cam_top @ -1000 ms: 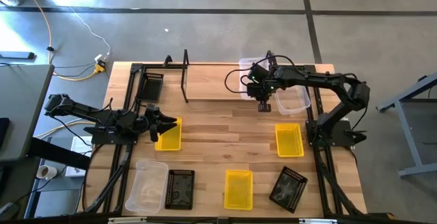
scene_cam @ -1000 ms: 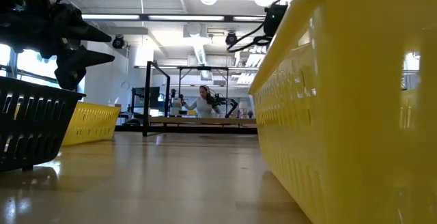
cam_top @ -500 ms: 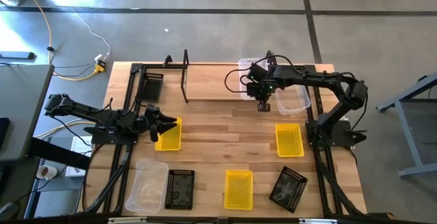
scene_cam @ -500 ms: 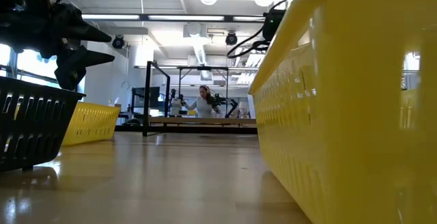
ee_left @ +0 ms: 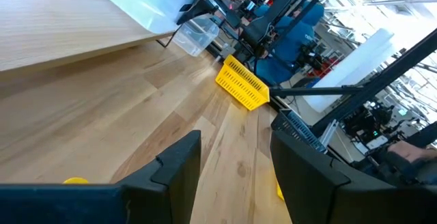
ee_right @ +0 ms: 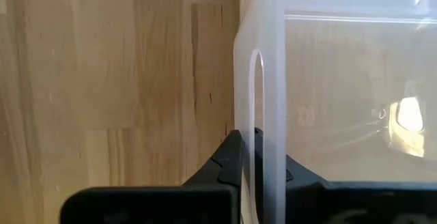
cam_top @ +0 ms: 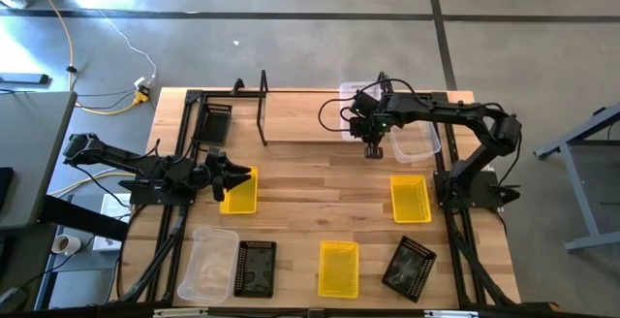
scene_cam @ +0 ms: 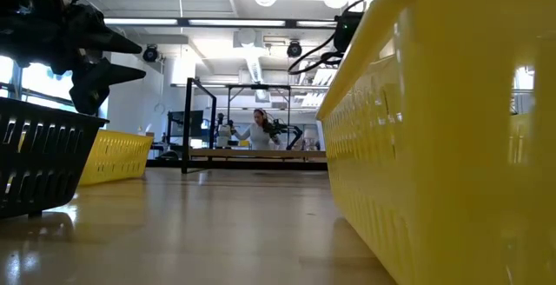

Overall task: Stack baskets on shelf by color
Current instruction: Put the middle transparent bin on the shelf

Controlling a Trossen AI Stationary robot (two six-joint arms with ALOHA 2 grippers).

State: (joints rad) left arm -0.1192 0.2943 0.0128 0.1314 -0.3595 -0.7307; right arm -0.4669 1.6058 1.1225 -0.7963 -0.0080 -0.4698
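Note:
In the high view my right gripper is at the near end of a clear basket on the shelf's right end, shut on it. Another clear basket sits to its right on the table. A black basket rests on the table left of the shelf. My left gripper hovers open over the far left corner of a yellow basket that stands on the table. The low view shows this gripper above that basket. My right gripper pinches the clear basket's end wall, right below its handle slot. One finger is outside the wall and one inside. The fingers come from above, pointing down. Whether the basket is lifted clear, I cannot tell.
On the near half of the table stand a clear basket, a black one, a yellow one, a tilted black one and a yellow one. The shelf's black posts rise at the far side. A person is far behind.

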